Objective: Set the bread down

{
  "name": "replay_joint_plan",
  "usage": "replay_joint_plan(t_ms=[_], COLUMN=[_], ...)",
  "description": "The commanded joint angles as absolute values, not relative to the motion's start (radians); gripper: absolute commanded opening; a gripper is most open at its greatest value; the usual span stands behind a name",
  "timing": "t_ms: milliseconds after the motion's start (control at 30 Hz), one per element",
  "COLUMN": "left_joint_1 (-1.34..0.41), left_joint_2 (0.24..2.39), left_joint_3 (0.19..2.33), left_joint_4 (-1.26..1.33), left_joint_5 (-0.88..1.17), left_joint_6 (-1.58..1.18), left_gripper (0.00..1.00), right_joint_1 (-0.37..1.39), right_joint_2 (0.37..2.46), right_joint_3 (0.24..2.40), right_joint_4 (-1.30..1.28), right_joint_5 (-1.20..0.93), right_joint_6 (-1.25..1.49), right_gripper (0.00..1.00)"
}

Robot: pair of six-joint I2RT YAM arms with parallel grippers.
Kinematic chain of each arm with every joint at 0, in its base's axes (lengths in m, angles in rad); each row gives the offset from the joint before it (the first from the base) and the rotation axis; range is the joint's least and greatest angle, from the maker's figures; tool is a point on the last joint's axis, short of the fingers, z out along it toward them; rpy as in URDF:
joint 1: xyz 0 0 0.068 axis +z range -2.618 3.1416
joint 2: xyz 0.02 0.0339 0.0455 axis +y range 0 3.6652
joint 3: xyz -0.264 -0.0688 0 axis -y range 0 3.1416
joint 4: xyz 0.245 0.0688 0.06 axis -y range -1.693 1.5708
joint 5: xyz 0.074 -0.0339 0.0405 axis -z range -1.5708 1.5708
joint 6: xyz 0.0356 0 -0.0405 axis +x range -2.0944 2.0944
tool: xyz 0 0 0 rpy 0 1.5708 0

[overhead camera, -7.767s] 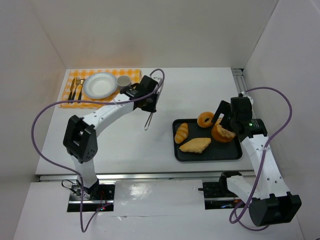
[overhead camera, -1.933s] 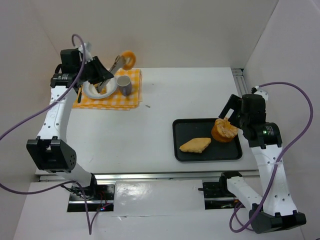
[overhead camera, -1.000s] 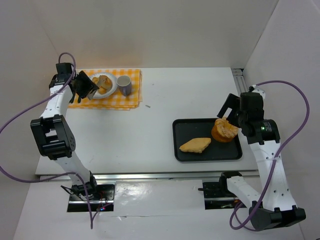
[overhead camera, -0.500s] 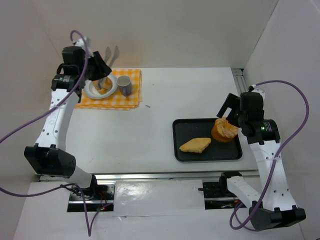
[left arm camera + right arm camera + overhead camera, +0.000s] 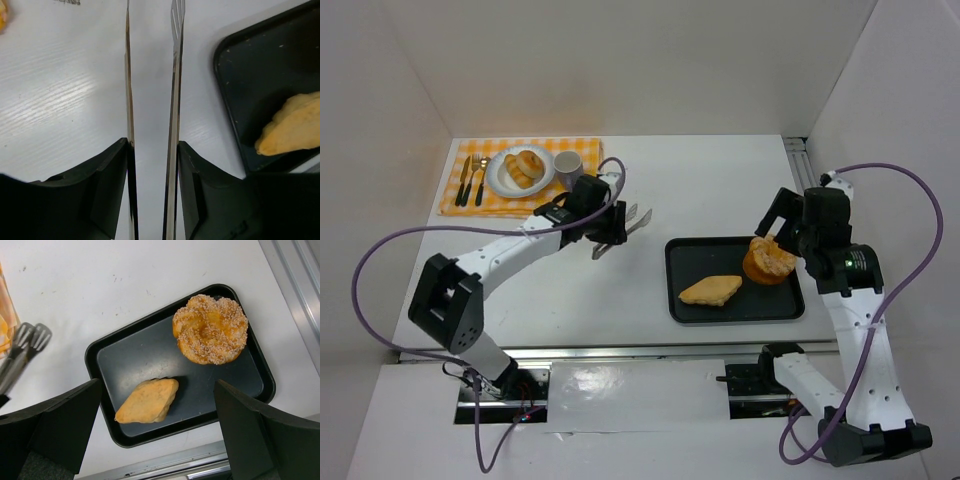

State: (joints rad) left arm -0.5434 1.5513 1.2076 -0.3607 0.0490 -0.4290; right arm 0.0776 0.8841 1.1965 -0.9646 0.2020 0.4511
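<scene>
**Steel tongs come back to the tray empty**

Steel first, from the top view: the long metal tongs point(image 5: 626, 221) are clamped by their handles in the left gripper point(image 5: 607, 228), which is half open around them. Their tips hang just beside the left rim of the black rectangular tray point(image 5: 672, 300). Half a second ago this arm was over the round white plate point(image 5: 506, 183). It has since swung back across the table with nothing between the blades.

Two golden breads point(image 5: 529, 162) now lie on that plate. The tray held four a few seconds ago and holds two now, a flat golden pastry point(image 5: 710, 291) and a sesame-crusted ring loaf point(image 5: 770, 262). We judge the job about half done, with the pastry nearest the tongs the likely next pick.

The right gripper point(image 5: 780, 226) hovers over the ring loaf. The plate sits on a yellow checked cloth point(image 5: 455, 203) between dark-handled cutlery point(image 5: 472, 180) and a white cup point(image 5: 567, 163).

In the left wrist view, the two blades run up the middle, standing apart with bare table between them. The tray's corner and the pastry's tip are off to the right.

In the right wrist view, that gripper's fingers are spread wide at the lower corners and hold nothing. Both remaining breads lie on the tray below.

The white table point(image 5: 700, 180) is matt, faintly streaked and lightly specked. Plain white walls point(image 5: 620, 70) close in three sides, and an aluminium rail point(image 5: 798, 160) runs along the right edge.
</scene>
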Motion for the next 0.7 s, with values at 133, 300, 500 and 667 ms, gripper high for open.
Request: replay_joint_plan(t_ms=[133,300,500,667], left_joint_1=[-0.598,-0.612,-0.591,-0.493], left_joint_2=[1.709,1.718,1.614,1.505], left_joint_3=[1.239,1.304,1.461,1.506], left_joint_4=[-0.285,-0.36,-0.466,-0.511], left_joint_5=[-0.072,-0.084,-0.103,-0.042], left_joint_6=[-0.443,-0.443,-0.422,-0.413], left_gripper=[0.81,0.91,1.0,1.0], right_joint_1=[0.075,0.075,0.075,0.075], right_joint_2=[0.851,0.851,0.917,0.975], right_joint_3=[1.178,1.178,1.167,1.117], right_joint_4=[-0.959,-0.959,-0.959,-0.928], right_joint_5=[0.21,0.21,0.2,0.19], right_joint_6=[0.443,0.443,0.443,0.443], right_gripper=[1.0,1.0,1.0,1.0])
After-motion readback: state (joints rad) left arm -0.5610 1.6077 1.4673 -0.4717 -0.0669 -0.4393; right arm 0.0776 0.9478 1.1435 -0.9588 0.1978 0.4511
